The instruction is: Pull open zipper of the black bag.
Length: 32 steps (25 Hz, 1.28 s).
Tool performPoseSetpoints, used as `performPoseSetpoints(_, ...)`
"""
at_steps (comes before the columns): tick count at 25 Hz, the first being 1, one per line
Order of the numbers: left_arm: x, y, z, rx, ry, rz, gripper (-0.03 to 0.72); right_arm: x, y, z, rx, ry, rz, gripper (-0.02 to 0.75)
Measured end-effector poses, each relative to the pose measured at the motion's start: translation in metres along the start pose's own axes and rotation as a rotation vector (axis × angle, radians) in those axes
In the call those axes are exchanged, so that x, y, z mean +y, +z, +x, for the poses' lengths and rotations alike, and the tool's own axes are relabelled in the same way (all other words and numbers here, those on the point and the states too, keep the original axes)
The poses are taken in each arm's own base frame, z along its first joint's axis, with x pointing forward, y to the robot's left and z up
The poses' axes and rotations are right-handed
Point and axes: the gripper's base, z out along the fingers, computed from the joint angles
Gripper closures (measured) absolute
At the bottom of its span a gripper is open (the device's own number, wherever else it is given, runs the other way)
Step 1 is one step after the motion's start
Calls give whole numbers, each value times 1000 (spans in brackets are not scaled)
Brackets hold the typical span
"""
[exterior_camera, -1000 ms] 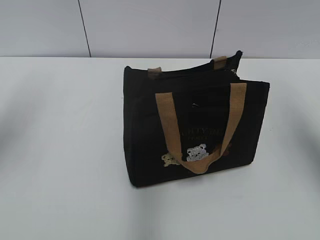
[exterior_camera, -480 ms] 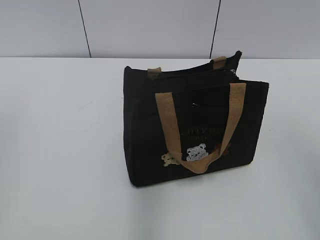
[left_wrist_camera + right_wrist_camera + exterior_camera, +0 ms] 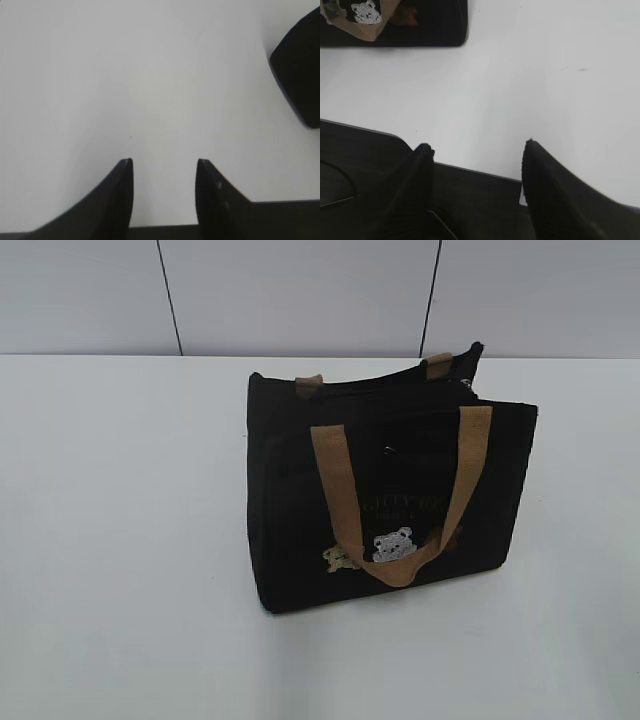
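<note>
Left gripper [image 3: 162,165]: two dark curved fingers standing apart w/ nothing between, just smooth white table [image 3: 150,75] under them, and a rounded black corner of the bag poking in at upper right of that wrist view. Right gripper [image 3: 477,147]: fingers spread wide too, empty, hanging over the table's near edge, dark floor area below. Neither arm shows in the exterior view. Out from there, the black bag [image 3: 390,490] stands upright right of center on the table, well apart from both grippers: boxy, matte fabric, soft edges. Tan woven handle [image 3: 400,495] droops in a U down the front face; second handle's ends peek up at the back. Gold lettering across the front, too faint to read. Below it, small stitched bears [image 3: 392,543], one whitish-grey, one tan. Zipper [image 3: 380,382] runs along the top, black on black; pull too small to tell.
</note>
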Motion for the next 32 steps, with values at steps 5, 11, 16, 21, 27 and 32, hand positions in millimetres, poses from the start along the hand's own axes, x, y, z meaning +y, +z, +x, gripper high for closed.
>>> performPoseSetpoints(5,-2,-14,31,-176,54,47,377,9,-10,26,-148,-34,25,307)
performPoseSetpoints(11,-4,-17,37,-234,64,67,385,9,-7,32,-190,-37,36,307)
performPoseSetpoints(16,-4,-16,37,-235,62,74,388,7,0,30,-222,-27,49,307)
performPoseSetpoints(21,-4,-16,37,-236,58,70,389,7,0,29,-229,-26,48,307)
performPoseSetpoints(27,-5,-16,37,-239,16,1,393,7,0,29,-229,-20,53,308)
performPoseSetpoints(32,-6,-16,37,-242,0,-24,409,7,0,29,-230,-20,52,308)
